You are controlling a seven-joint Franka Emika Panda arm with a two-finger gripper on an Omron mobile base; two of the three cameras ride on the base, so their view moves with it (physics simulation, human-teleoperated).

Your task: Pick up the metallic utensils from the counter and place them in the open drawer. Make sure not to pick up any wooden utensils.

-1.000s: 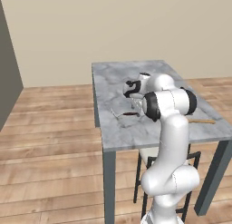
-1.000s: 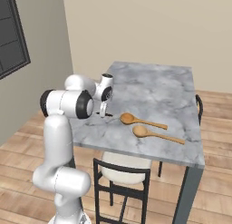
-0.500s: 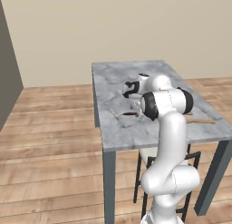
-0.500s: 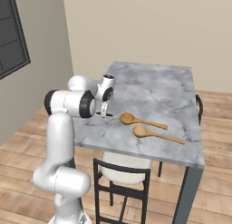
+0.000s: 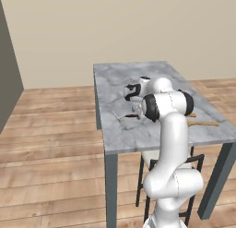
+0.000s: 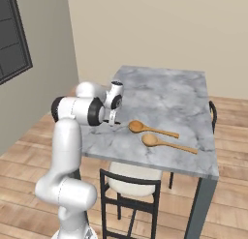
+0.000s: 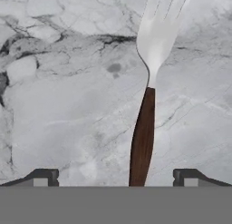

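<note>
The hand (image 7: 116,177) hangs low over the marble counter (image 7: 63,105) with its two finger tips spread wide, one on each side of a fork (image 7: 146,123) and touching nothing. The fork lies flat on the counter, brown handle toward the hand, silver tines away. Two wooden spoons (image 6: 162,136) lie side by side near the fork.
</note>
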